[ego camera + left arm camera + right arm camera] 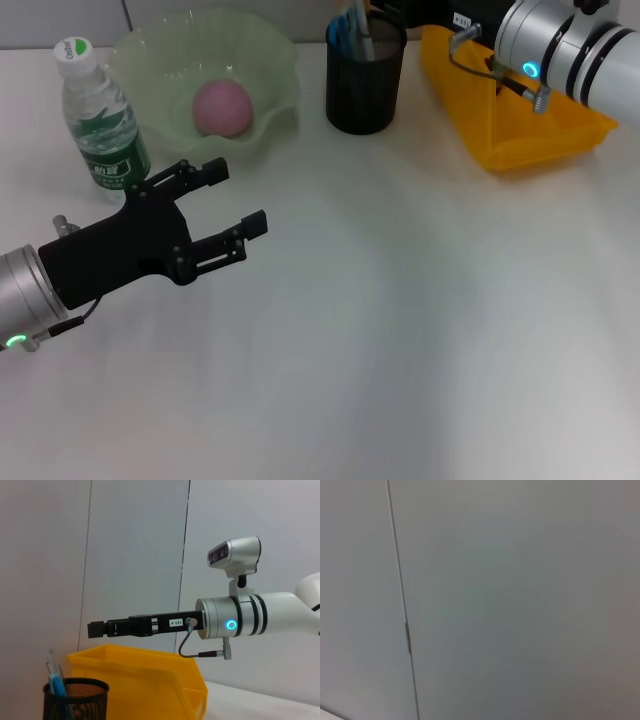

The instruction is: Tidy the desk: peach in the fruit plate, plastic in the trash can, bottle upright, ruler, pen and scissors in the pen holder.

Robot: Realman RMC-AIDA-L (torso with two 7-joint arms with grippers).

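My left gripper (pixel 237 197) hovers open and empty over the table's left side, just in front of the fruit plate (pixel 275 60). The pink peach (pixel 222 107) lies inside this pale green plate. Left of the plate, the bottle (pixel 100 115) stands upright with its green label facing me. Blue items stick out of the black mesh pen holder (pixel 365 85) (pixel 75 702); I cannot tell ruler, pen and scissors apart. My right gripper (pixel 96 629) reaches out above the yellow trash can (pixel 520 120) (pixel 145 680). The plastic is out of view.
The white table (pixel 400 330) stretches bare across the middle and front. A grey panelled wall (pixel 520 605) stands behind the desk. The right arm's silver wrist (pixel 560 45) hangs over the back right corner.
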